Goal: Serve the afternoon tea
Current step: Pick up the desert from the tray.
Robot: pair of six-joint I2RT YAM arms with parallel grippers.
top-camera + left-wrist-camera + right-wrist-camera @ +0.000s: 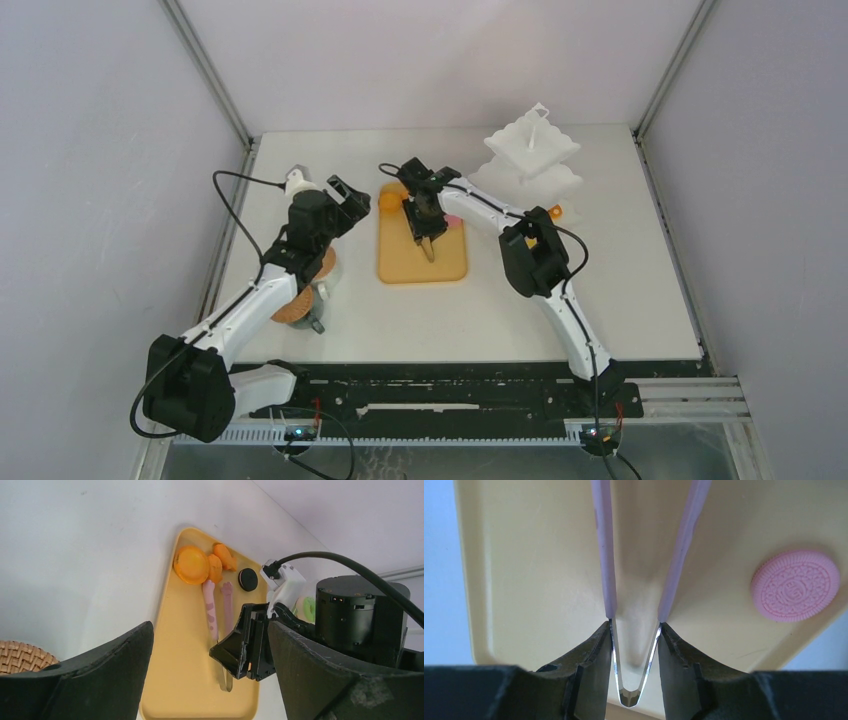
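Right gripper (634, 630): jaws were drawn part-way in and pinched onto the pink tongs (606, 555), one pad on each side of the bare metal just above the sprung bend.
Reason for hold: judged to put the squeeze close to the spring and leave the long arms free to reach a pastry. The arms were splayed, with nothing between the tips.
Tongs position: over the middle of the yellow tray (422, 262), tips pointing to its far end.
Left gripper (348, 195): jaws were spread wide and held nothing, hovering above the table (620, 300) just left of the tray's far corner. It was judged to be standing clear of the working arm.
Orange tart (191, 565): lay at the tray's far left corner, with the black round (247, 579) near it on the right.
Pink round (796, 585): lay flat at the tray's right edge, apart from the tongs.
Green donut (307, 609): glimpsed past the right arm; whether it lay on the tray could not be told.
Woven coaster (300, 300): on the near left under the left arm, well apart from the tray.
Tiered stand (532, 150): on the far right, judged the likely destination.
Stage: judged early, with no pastry gripped.
Risk: the thin metal could twist between the pads when squeezed.
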